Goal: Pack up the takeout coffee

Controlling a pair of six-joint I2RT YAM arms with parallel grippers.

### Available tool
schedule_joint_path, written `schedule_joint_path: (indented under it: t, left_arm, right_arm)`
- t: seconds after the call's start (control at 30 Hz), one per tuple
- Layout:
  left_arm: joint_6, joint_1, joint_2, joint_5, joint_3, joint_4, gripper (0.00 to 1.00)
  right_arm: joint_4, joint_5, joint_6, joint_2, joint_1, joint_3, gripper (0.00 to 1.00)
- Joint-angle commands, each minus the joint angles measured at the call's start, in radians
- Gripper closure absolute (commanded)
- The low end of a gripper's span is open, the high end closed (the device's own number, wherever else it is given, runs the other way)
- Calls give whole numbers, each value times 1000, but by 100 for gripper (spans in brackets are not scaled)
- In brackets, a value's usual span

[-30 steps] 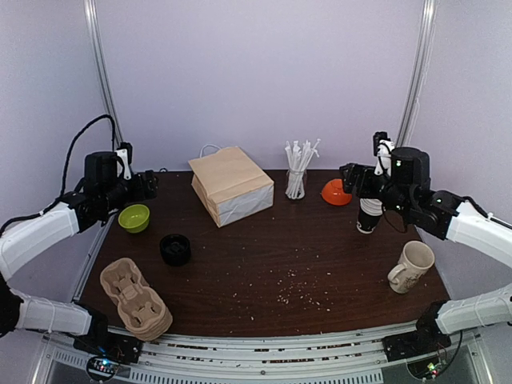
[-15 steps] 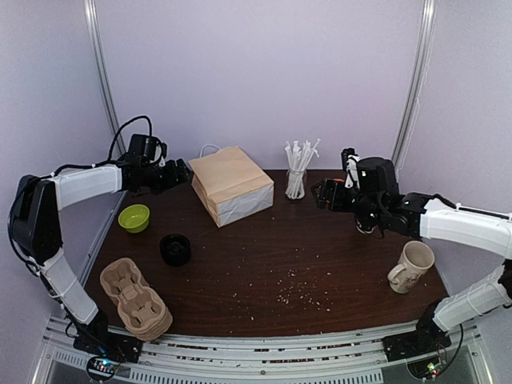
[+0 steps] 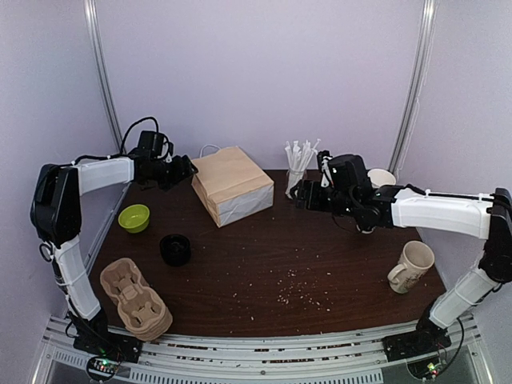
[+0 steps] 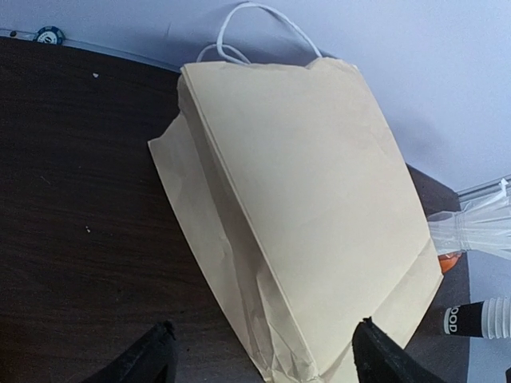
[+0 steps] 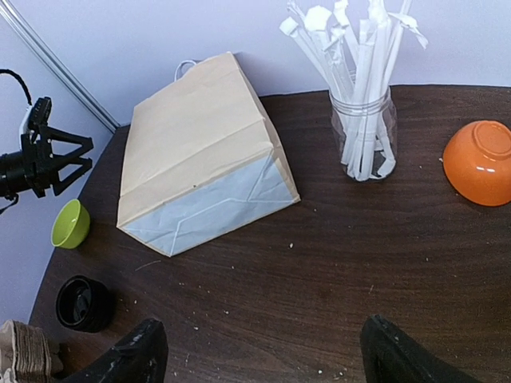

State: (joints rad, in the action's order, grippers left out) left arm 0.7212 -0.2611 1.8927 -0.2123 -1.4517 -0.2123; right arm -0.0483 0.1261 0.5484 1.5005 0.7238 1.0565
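While swinging inward, the left gripper [image 3: 186, 169] and right gripper [image 3: 298, 194], both spread wide and empty, are nearing the paper bag [image 3: 232, 186], likely readying it for the takeout coffee [image 3: 175, 250].

Left claw [image 3: 187, 170], right claw [image 3: 298, 194] nearer bag [image 3: 232, 184]

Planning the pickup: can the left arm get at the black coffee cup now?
Probably yes. The black coffee cup stands alone, with the green bowl and cup carriers clear of it. The left gripper, fingers open and empty, is near the paper bag.

Top view wide; wrist views nearer; all share paper bag [image 3: 232, 186].
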Motion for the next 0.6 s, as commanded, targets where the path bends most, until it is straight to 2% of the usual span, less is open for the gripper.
schedule_joint_path:
  t: [0.0, 0.23, 0.37, 0.57]
  left_arm:
    - [-66, 5, -23, 6, -15, -15, 22]
    - [-119, 5, -47, 35, -25, -57, 22]
    - [-157, 5, -125, 55, 35, -80, 21]
    - [-229, 6, -250, 104, 138, -114, 20]
  right_arm:
    - [3, -41, 21, 90, 3, 117, 15]
    - [16, -74, 58, 261, 2, 306, 18]
    - [35, -122, 48, 303, 9, 349, 20]
    - [165, -3, 23, 278, -36, 367, 22]
